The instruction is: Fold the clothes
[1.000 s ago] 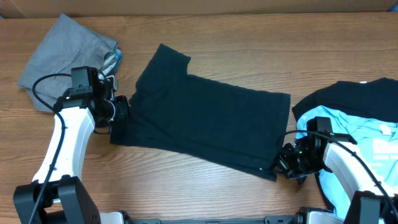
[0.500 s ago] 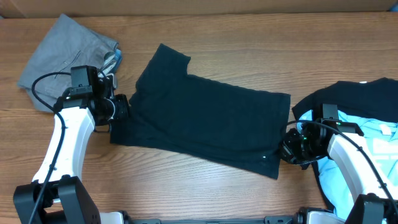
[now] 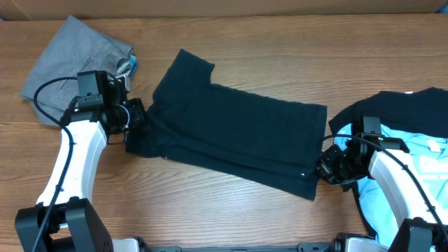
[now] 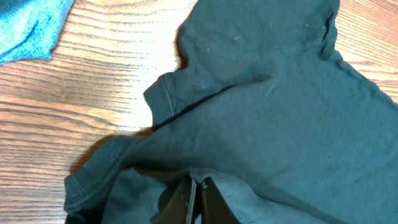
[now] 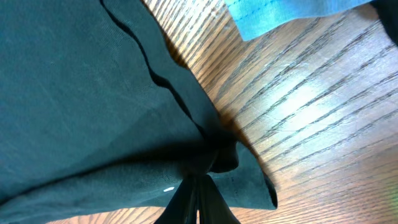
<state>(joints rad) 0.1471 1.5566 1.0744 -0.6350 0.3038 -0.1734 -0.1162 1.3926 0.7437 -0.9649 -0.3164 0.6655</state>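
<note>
A dark teal T-shirt (image 3: 234, 136) lies spread across the middle of the table. My left gripper (image 3: 138, 120) is shut on its left edge, seen up close in the left wrist view (image 4: 198, 185), where the cloth (image 4: 267, 112) is bunched around the fingers. My right gripper (image 3: 323, 168) is shut on the shirt's lower right corner; in the right wrist view (image 5: 198, 180) the hem (image 5: 155, 124) folds over the fingertips. The near edge of the shirt is lifted and rolled inward.
A folded grey garment (image 3: 73, 52) lies at the far left, with a bit of light blue cloth (image 3: 126, 66) beside it. A pile of black and light blue clothes (image 3: 413, 133) sits at the right edge. Bare wood lies in front.
Both grippers have pulled the shirt's near edge away from the table front, toward the far side. The left edge has bunched up and the near hem now rolls over the shirt.
</note>
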